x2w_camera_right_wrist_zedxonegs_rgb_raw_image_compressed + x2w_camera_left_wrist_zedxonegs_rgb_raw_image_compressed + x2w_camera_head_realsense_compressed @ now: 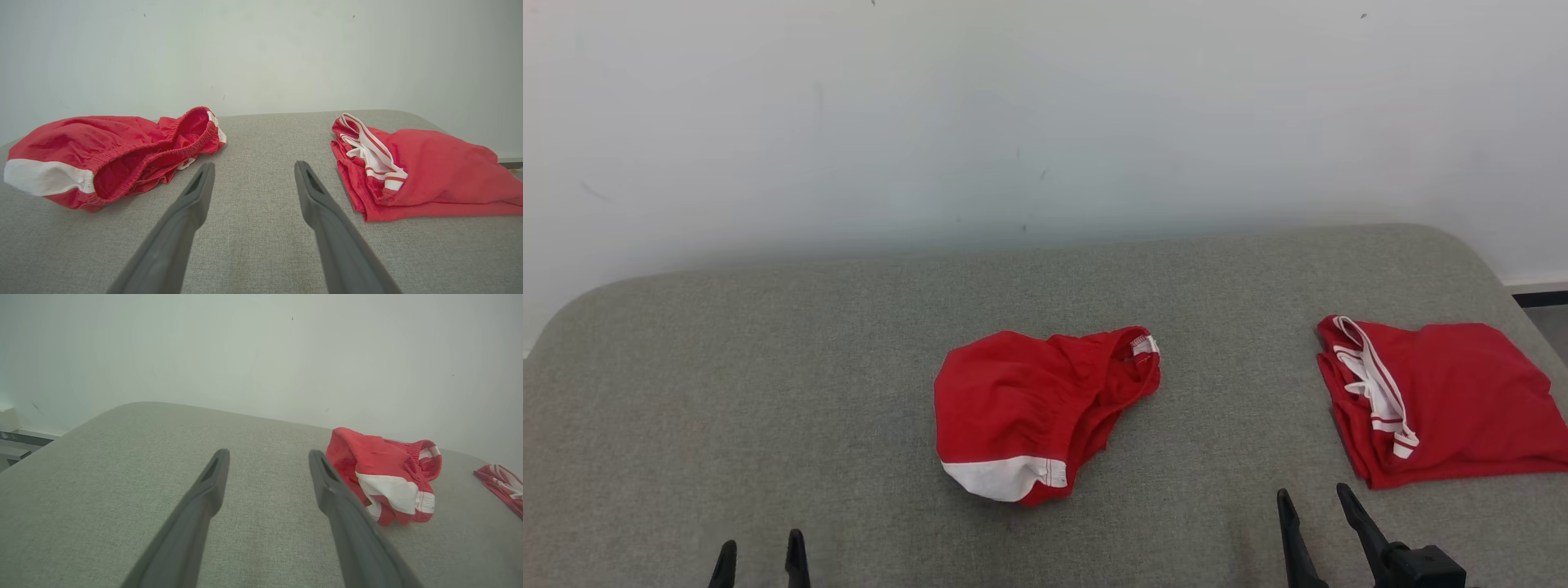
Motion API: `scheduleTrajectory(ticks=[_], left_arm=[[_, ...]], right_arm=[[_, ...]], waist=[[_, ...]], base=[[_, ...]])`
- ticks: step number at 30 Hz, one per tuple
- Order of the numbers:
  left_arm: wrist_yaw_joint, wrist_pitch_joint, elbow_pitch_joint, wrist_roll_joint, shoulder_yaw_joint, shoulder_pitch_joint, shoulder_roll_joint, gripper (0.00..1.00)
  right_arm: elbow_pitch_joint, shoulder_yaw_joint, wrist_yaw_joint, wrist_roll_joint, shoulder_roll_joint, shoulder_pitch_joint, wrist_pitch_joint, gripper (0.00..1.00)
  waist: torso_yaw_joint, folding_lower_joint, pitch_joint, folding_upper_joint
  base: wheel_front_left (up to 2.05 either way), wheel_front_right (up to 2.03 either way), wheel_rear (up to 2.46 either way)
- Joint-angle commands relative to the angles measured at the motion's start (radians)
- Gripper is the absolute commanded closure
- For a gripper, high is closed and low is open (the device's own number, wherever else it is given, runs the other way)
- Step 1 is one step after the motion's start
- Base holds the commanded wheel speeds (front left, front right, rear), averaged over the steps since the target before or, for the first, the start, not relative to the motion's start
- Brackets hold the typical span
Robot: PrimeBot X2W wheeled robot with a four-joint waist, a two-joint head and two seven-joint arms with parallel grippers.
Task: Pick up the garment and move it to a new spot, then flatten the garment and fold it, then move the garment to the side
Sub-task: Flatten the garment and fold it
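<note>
A crumpled red garment [1037,408] with a white panel lies mid-way across the grey padded tabletop [768,367]. Nearer the camera, the left end effector [760,539] and right end effector [1312,490] hover with fingers spread wide, holding nothing. A 2nd red garment [1462,400] (folded, white-trimmed) rests well apart, on the right.

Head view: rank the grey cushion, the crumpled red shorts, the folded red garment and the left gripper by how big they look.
1. grey cushion
2. folded red garment and crumpled red shorts: about alike; the folded one runs off the right edge, so I won't rank them.
3. left gripper, fingertips at the bottom edge.
</note>
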Motion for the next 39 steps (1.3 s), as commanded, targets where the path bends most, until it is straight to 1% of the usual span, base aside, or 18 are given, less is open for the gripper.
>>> scheduleTrajectory(ticks=[1,8,9,11,12,13,15,19,20,22,24,27,30,32,34,36,38,39], left_arm=[[0.0,0.0,0.005,0.01,-0.007,-0.014,0.0,0.0],[-0.039,0.008,0.037,0.057,-0.077,-0.14,0.013,0.0],[-0.039,0.008,0.037,0.057,-0.077,-0.14,0.013,0.0],[-0.056,0.041,0.049,0.063,-0.114,-0.197,0.021,0.0],[-0.072,0.087,0.07,0.056,-0.157,-0.251,0.022,0.0],[-0.072,0.087,0.07,0.056,-0.157,-0.251,0.022,0.0],[-0.081,0.123,0.095,0.051,-0.205,-0.303,0.026,0.0],[-0.094,0.213,0.184,0.018,-0.32,-0.389,0.025,0.0],[-0.096,0.222,0.203,0.018,-0.341,-0.41,0.025,0.0],[-0.093,0.225,0.251,0.002,-0.37,-0.441,0.019,0.0],[-0.09,0.246,0.343,0.001,-0.402,-0.477,0.012,0.0],[-0.086,0.256,0.423,-0.002,-0.429,-0.515,0.006,0.0],[-0.071,0.258,0.501,-0.004,-0.444,-0.548,0.006,0.0],[-0.045,0.259,0.55,0.0,-0.448,-0.573,0.004,0.0],[0.007,0.256,0.601,0.019,-0.445,-0.601,0.003,0.0],[0.059,0.276,0.659,0.031,-0.44,-0.617,0.003,0.0],[0.088,0.283,0.714,0.026,-0.442,-0.644,0.002,0.0],[0.095,0.287,0.731,0.022,-0.442,-0.648,0.002,0.0]], right_arm=[[0.0,-0.001,-0.003,0.004,0.0,0.003,-0.004,0.0],[0.004,0.01,-0.003,0.004,0.0,-0.005,-0.005,0.0],[0.004,0.01,-0.003,0.004,0.0,-0.005,-0.005,0.0],[0.005,0.014,-0.003,0.003,0.0,-0.006,-0.006,0.0],[0.005,0.018,-0.003,0.002,0.0,-0.009,-0.006,0.0],[0.005,0.018,-0.003,0.002,0.0,-0.009,-0.006,0.0],[0.006,0.022,-0.003,0.002,0.0,-0.012,-0.006,0.0],[0.005,0.027,-0.003,-0.001,0.0,-0.018,-0.006,0.0],[0.005,0.034,-0.003,-0.001,0.0,-0.02,-0.006,0.0],[0.0,0.034,-0.003,-0.002,0.0,-0.021,-0.006,0.0],[-0.005,0.038,-0.003,-0.008,0.0,-0.029,-0.006,0.0],[-0.01,0.029,-0.003,-0.018,0.0,-0.036,-0.005,0.0],[-0.012,0.029,-0.003,-0.019,0.0,-0.041,-0.004,0.0],[-0.014,0.03,-0.003,-0.017,0.0,-0.044,-0.004,0.0],[-0.014,0.034,-0.003,-0.013,0.0,-0.048,-0.004,0.0],[-0.015,0.039,-0.003,-0.009,0.0,-0.054,-0.004,0.0],[-0.015,0.042,-0.003,-0.004,0.0,-0.061,-0.005,0.0],[-0.015,0.041,-0.003,-0.003,0.0,-0.06,-0.005,0.0]], waist=[[0.0,0.0,0.001,0.0],[-0.011,0.0,0.003,0.0],[-0.011,0.0,0.003,0.0],[-0.021,0.0,0.005,0.0],[-0.033,0.0,0.008,0.0],[-0.033,0.0,0.008,0.0],[-0.048,0.0,0.012,0.0],[-0.079,0.0,0.024,0.0],[-0.089,0.0,0.028,0.0],[-0.106,0.0,0.038,0.0],[-0.133,0.0,0.056,0.0],[-0.156,0.0,0.073,0.0],[-0.177,0.0,0.09,0.0],[-0.188,0.0,0.101,0.0],[-0.198,0.0,0.11,0.0],[-0.207,0.0,0.118,0.0],[-0.214,0.0,0.127,0.0],[-0.214,0.0,0.129,0.0]], base=[[0.0,0.0,0.0],[0.0,0.0,0.0],[0.0,0.0,0.0],[0.0,0.0,0.0],[0.0,0.0,0.0],[0.0,0.0,0.0],[0.0,0.0,0.0],[0.0,0.0,0.0],[0.0,0.0,0.0],[0.0,0.0,0.0],[0.0,0.0,0.0],[0.0,0.0,0.0],[0.0,0.0,0.0],[0.0,0.0,0.0],[0.0,0.0,0.0],[0.0,0.0,0.0],[0.0,0.0,0.0],[0.0,0.0,0.0]])
